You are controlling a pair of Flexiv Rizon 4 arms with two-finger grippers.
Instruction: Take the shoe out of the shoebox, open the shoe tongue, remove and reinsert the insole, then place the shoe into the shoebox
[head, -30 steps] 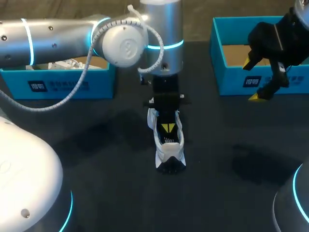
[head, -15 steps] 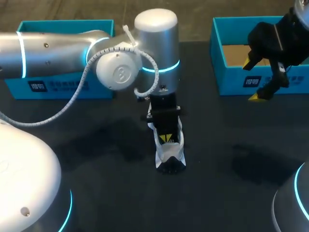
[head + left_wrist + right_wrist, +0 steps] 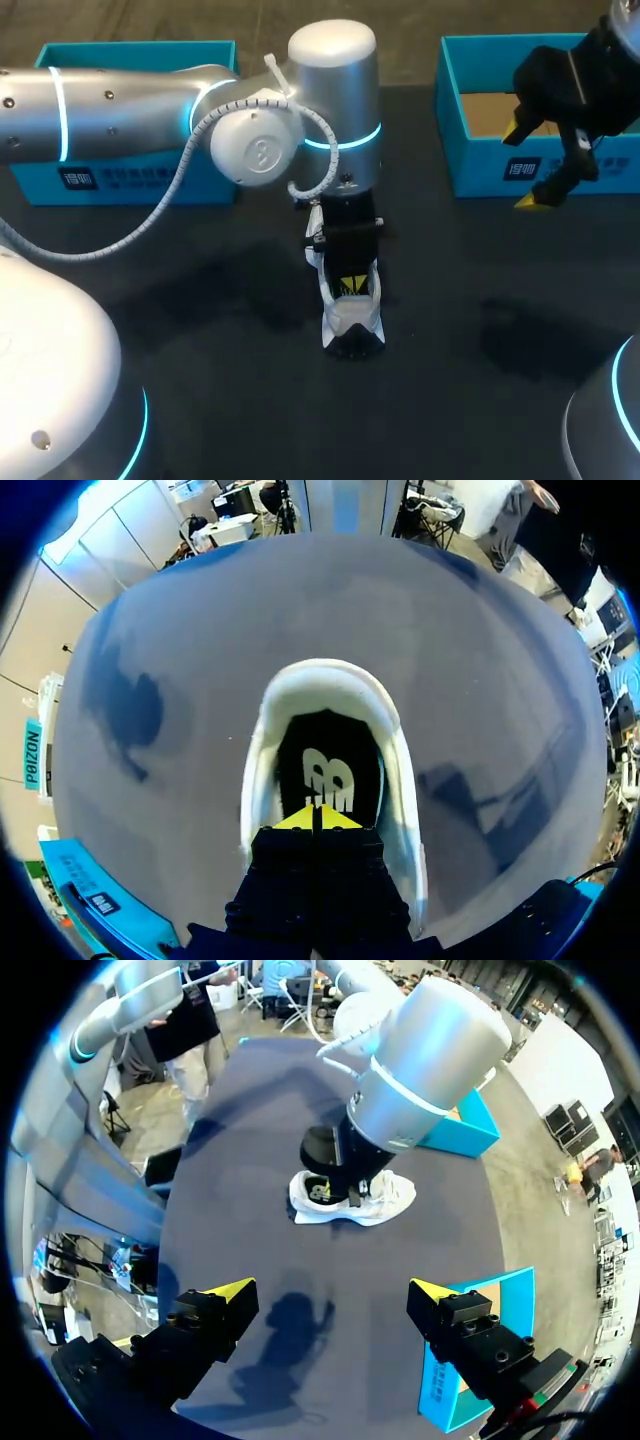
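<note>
A white shoe (image 3: 350, 318) with a dark heel stands on the black table, heel toward me. My left gripper (image 3: 347, 286) comes down into its opening from above. In the left wrist view the yellow tips of this gripper (image 3: 317, 818) are pressed together, shut, resting on the black insole (image 3: 326, 765) inside the white collar of the shoe (image 3: 330, 680). I cannot tell whether anything is pinched between them. My right gripper (image 3: 522, 165) hangs open and empty above the front wall of the right shoebox (image 3: 480, 172). From the right gripper (image 3: 330, 1288) the shoe (image 3: 385, 1200) lies ahead, under the left arm.
A second blue box (image 3: 130, 182) stands at the back left, partly behind my left arm (image 3: 120, 100). The open right shoebox shows a brown cardboard floor (image 3: 485, 112). Bare dark table surrounds the shoe in front and to both sides.
My left arm has shifted forward and lower, pushing its shut tips deeper into the shoe. The shoe and my right arm have stayed in place.
</note>
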